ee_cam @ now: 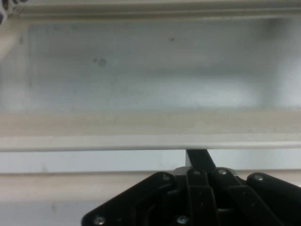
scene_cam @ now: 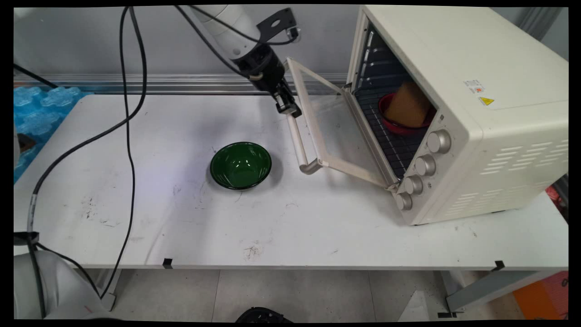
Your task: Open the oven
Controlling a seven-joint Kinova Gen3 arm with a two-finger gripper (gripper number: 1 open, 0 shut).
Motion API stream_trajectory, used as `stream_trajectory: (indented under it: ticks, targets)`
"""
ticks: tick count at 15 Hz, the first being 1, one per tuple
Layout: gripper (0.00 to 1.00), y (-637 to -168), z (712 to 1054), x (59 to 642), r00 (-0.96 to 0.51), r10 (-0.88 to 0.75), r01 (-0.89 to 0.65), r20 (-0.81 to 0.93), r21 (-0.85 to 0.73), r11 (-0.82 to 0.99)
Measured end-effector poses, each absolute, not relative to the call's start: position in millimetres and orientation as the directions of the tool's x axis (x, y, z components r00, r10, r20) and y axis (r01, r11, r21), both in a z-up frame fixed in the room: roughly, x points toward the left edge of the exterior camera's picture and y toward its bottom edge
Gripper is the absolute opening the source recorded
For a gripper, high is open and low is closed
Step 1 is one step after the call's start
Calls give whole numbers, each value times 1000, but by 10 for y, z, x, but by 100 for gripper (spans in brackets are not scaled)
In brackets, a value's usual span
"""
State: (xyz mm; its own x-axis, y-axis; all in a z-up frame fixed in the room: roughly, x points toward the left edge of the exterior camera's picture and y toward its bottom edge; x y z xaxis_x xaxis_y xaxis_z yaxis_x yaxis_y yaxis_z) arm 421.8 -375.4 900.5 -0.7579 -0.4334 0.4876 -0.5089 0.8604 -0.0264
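Touching oven door handle (scene_cam: 296,136): gripper (scene_cam: 290,109)

Lab: robot arm (scene_cam: 227,27), scuffed white table (scene_cam: 181,218)

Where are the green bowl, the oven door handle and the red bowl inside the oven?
green bowl (scene_cam: 240,165), main view, inner bottom.
oven door handle (scene_cam: 296,138), main view, middle of the bar.
red bowl (scene_cam: 399,128), main view, front rim under the tan block.

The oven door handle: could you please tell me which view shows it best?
The main view: the whole cream handle shows on the half-open door, the pincer at it. The hand view shows only a close horizontal stretch above the pincer's linkage.
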Motion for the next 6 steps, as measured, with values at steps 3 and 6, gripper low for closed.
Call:
stream_trajectory:
  ticks: [3,6]
  targets:
    - [0,-3678,8873,4329,-756,-435,-517,490,-37,855]
    - [0,-3588,8738,4415,-754,-434,-519,492,-41,854]
